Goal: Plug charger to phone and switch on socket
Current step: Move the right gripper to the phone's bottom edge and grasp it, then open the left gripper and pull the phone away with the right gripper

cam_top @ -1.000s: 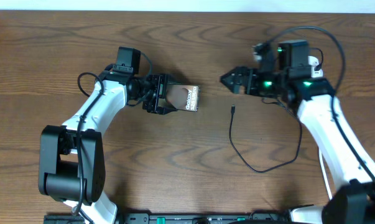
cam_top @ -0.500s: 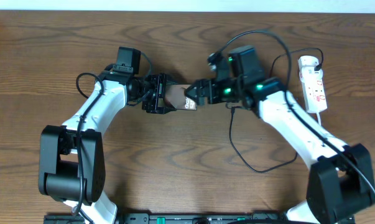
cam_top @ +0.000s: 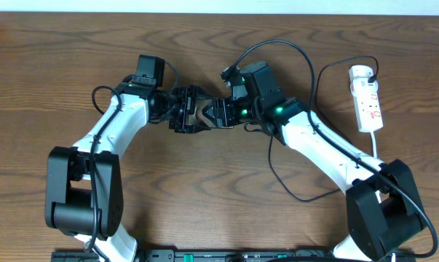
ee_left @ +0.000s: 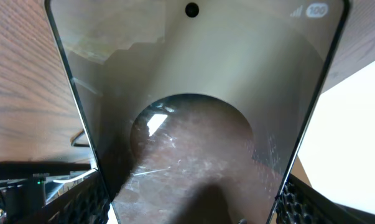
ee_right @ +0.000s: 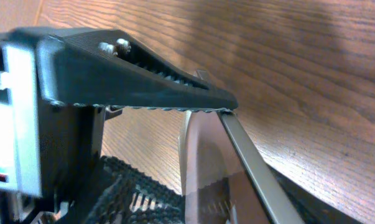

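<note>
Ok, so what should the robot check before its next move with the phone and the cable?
1. The phone is held by the left gripper: ok, it sits between the fingers.
2. The right gripper has a firm hold on the phone: cannot tell. One finger lies along the phone's edge.
3. The cable is picked up: not ok. It lies loose on the table, in neither gripper.
4. The cable is plugged into the phone: not ok.
5. The power strip is switched on: cannot tell, its switches are too small to read.
</note>
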Robot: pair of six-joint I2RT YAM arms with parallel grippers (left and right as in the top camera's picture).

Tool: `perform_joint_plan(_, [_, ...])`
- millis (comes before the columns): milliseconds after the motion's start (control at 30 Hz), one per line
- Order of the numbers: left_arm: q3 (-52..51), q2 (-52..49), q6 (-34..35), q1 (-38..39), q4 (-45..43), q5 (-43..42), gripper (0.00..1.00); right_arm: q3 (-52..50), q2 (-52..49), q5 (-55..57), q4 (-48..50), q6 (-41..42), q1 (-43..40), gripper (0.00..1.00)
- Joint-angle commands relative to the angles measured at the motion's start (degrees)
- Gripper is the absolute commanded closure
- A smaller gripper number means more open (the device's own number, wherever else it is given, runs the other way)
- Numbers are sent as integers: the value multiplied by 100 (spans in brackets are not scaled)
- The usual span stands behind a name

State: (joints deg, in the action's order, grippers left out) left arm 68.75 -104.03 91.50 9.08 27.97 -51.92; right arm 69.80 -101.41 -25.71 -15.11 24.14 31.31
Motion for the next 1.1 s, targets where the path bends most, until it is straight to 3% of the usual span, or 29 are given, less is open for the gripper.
perform_joint_plan(0, [136, 192, 35, -28, -24, -313, 92, 63, -94, 188, 13, 225, 61, 44])
perform_joint_plan(267, [136, 192, 35, -28, -24, -313, 93, 63, -94, 310, 11, 372, 66, 62])
perform_joint_plan(700, [136, 192, 101, -28, -26, -310, 93, 63, -94, 201, 11, 459, 68, 76])
perform_joint_plan(1067, [136, 192, 101, -28, -24, -313, 92, 63, -94, 157, 37, 522, 61, 99])
